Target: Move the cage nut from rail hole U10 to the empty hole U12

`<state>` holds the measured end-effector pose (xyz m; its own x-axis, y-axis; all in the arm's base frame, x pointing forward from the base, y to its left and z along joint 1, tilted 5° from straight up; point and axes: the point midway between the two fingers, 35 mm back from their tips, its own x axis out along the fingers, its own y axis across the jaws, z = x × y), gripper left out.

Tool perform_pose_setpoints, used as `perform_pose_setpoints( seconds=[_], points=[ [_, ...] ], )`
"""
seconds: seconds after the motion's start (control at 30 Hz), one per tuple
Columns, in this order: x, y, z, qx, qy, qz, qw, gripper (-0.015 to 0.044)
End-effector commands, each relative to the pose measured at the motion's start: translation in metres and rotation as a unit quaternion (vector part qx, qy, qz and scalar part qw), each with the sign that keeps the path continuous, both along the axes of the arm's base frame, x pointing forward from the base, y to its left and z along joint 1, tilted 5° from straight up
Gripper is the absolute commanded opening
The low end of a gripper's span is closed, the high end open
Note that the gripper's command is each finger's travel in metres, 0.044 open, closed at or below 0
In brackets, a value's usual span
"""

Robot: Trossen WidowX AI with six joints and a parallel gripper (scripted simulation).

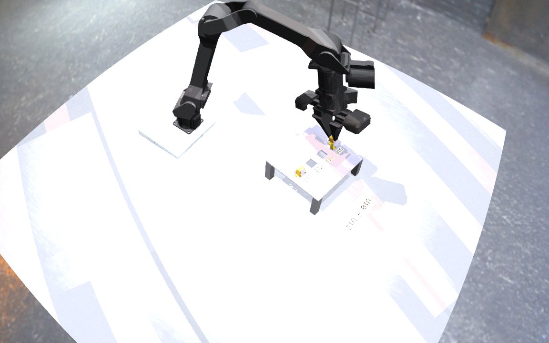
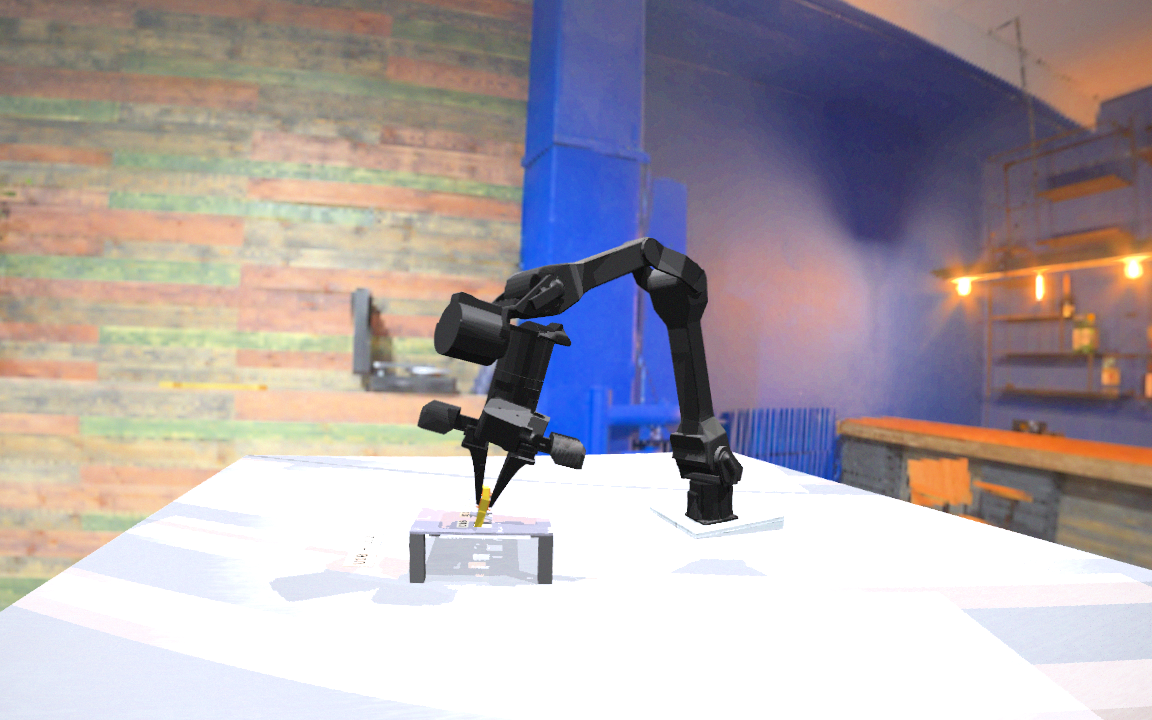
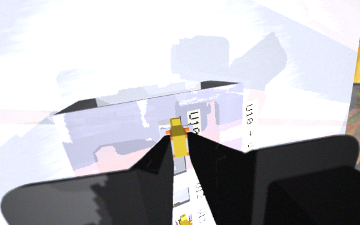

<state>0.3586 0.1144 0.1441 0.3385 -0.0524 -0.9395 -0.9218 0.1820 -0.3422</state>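
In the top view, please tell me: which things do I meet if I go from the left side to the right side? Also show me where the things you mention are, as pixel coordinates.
Arm's base plate (image 1: 148, 135) → cage nut at U13 (image 1: 299, 171) → empty hole U12 (image 1: 311, 163) → empty hole U11 (image 1: 321, 154) → cage nut in the gripper (image 1: 331, 146)

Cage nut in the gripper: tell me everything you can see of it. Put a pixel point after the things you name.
The cage nut (image 1: 331, 143) (image 2: 483, 506) (image 3: 179, 140) is small and yellow, metallic-looking, with orange and pale edges. It stands tilted on end at hole U10, pinched between the fingertips of the gripper (image 1: 333, 138) (image 2: 484, 501) (image 3: 179, 135). Whether its lower end touches the plate (image 1: 319, 187) (image 2: 517, 529) (image 3: 86, 125) or sits inside the hole, I cannot tell.
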Motion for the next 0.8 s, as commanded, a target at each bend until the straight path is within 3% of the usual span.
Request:
perform_pose_setpoints(
  seconds=[0.0, 0.77],
  points=[
    [0.0014, 0.0009, 0.0022, 0.002, 0.0, 0.003, 1.0, 0.0033],
    [0.0018, 0.0008, 0.0039, 0.003, 0.008, 0.003, 1.0, 0.0033]
  ],
)
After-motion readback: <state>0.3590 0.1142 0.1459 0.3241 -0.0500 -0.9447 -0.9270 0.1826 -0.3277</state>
